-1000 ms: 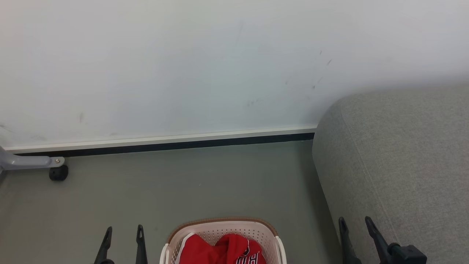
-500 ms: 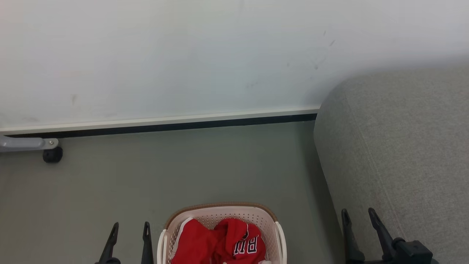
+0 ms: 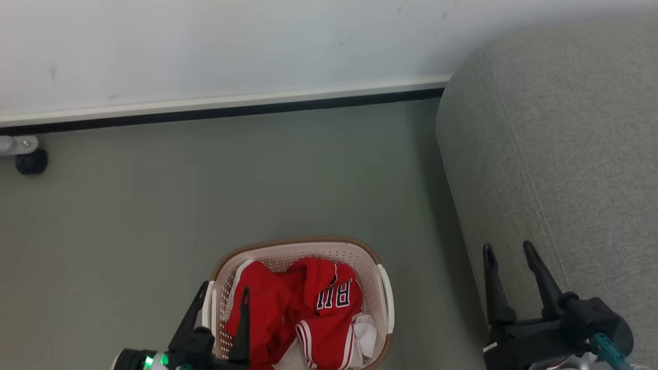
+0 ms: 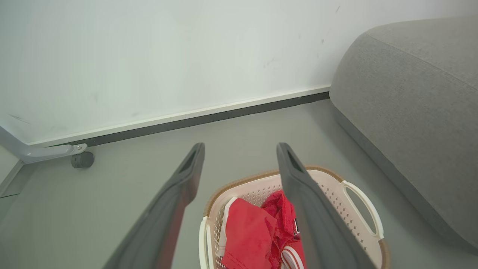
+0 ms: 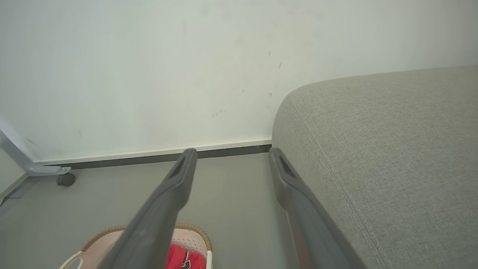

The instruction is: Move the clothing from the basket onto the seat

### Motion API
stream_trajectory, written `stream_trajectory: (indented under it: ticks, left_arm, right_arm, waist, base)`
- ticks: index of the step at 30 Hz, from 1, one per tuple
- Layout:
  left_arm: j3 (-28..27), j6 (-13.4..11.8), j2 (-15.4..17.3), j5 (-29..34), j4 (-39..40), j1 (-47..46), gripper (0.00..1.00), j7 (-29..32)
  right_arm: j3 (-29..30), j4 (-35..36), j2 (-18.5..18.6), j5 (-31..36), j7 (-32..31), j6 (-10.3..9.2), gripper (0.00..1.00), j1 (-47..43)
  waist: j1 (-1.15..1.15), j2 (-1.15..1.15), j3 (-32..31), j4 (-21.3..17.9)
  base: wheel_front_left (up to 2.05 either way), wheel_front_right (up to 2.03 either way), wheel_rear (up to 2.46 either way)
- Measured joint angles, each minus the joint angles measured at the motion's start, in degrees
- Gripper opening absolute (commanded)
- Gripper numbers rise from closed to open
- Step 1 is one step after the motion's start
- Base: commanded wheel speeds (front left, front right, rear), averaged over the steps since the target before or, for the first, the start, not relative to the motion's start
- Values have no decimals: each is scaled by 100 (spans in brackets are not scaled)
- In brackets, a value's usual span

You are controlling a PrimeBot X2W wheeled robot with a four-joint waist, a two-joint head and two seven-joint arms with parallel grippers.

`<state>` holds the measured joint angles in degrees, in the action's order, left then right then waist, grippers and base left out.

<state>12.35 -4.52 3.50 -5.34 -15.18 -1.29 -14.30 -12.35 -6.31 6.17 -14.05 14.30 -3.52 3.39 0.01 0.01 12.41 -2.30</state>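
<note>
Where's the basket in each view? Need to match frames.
Head view: basket bottom centre, on the floor left of the sofa.
Left wrist view: bottom centre-right, partly behind a finger of the left pincer.
Right wrist view: bottom left, partly behind a finger of the right pincer.
Shared landmark: black caster by the skirting, left of the basket everywhere.

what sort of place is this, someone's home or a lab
Likely a living-room corner, perhaps a staged test room: a grey fabric sofa by a plain white wall, a laundry basket of red clothing on the grey floor, and a wheeled metal leg at the left.
</note>
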Motion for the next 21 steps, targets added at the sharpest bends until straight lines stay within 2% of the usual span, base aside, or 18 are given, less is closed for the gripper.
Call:
stream_trajectory:
  ticks: [6, 21]
  left_arm:
    - [298, 7, -35, 244, -528, -711, 100, 33]
    - [275, -54, -64, 285, -1856, -1903, 100, 309]
  right_arm:
    - [12, 190, 12, 62, 26, 0, 100, 314]
    - [134, 592, -29, 83, 41, 0, 100, 1100]
  waist:
    - [0, 0, 484, -167]
    - [1, 1, 1757, -557]
  base:
    - [0, 0, 0]
    - [0, 0, 0]
